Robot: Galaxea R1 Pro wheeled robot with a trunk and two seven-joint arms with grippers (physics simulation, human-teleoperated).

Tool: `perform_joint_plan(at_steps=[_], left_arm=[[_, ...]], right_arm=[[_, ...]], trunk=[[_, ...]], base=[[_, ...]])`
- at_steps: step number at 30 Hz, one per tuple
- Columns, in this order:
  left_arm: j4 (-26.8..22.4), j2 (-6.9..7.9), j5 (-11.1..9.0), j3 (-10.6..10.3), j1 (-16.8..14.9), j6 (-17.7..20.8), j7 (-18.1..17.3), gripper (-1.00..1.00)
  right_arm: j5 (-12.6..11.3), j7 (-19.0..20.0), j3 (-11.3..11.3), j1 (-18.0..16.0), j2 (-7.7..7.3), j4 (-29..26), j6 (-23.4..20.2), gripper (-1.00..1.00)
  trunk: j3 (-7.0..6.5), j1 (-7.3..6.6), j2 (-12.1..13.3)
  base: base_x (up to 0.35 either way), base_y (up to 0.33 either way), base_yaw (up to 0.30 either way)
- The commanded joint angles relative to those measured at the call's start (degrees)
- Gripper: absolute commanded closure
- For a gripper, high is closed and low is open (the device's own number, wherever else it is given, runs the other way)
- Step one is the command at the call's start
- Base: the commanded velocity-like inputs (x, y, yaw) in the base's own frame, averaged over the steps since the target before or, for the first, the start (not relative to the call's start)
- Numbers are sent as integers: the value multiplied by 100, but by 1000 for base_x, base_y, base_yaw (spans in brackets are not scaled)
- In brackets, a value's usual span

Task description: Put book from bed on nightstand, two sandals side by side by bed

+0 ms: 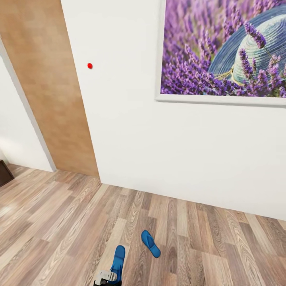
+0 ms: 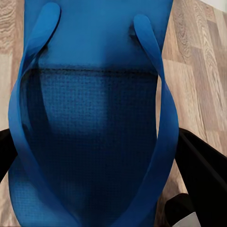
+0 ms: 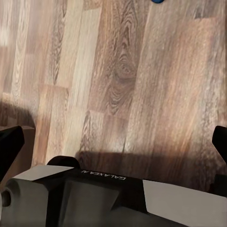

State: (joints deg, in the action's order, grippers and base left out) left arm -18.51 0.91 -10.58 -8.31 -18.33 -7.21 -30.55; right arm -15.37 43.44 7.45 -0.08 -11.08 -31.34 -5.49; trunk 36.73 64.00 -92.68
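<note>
One bright blue sandal [image 1: 151,243] lies flat on the plank floor a short way out from the white wall. The other sandal [image 1: 118,257] is held up at the lower edge of the head view by my left gripper [image 1: 106,277], which is shut on it. In the left wrist view this sandal [image 2: 94,118] shows its blue straps, with a black finger [image 2: 203,170] pressed at its side. My right gripper [image 3: 113,142] hangs open over bare floor, its fingertips far apart; a blue sliver of sandal [image 3: 158,1] shows beyond it. The book, the bed and the nightstand are out of view.
A white wall [image 1: 131,131] with a framed lavender picture [image 1: 226,51] stands close ahead, and a tan wood panel [image 1: 51,87] is to its left. A dark brown furniture corner [image 1: 4,172] pokes in at the left edge. Brown plank floor [image 1: 59,222] spreads left and right.
</note>
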Motion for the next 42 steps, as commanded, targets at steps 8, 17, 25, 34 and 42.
perform_joint_plan(at_steps=[8, 17, 25, 34, 42], left_arm=[[5, 6, -52, -42, -4, -27, -4, 100], [3, 6, -51, -47, -4, -18, -4, 100], [4, 6, -52, -47, -4, -18, -4, 100], [5, 7, -54, -42, -4, -18, -4, 100], [5, 6, -55, -42, -4, -18, -8, 100]], right_arm=[[-54, 24, 11, -1, 1, -4, -58, -100], [-54, 24, 11, -1, 1, -4, -58, -100], [-54, 24, 11, -1, 1, -4, -58, -100], [-54, 34, 11, -1, 1, -4, -60, -100], [-54, 33, 11, -1, 1, -4, -59, -100]], trunk=[[6, 0, -2], [6, 0, -2], [6, 0, -2], [6, 0, -2], [6, 0, -2]], base=[[44, 0, -16], [280, 27, 0], [321, 1, 0], [298, 20, 0], [287, 105, 0]])
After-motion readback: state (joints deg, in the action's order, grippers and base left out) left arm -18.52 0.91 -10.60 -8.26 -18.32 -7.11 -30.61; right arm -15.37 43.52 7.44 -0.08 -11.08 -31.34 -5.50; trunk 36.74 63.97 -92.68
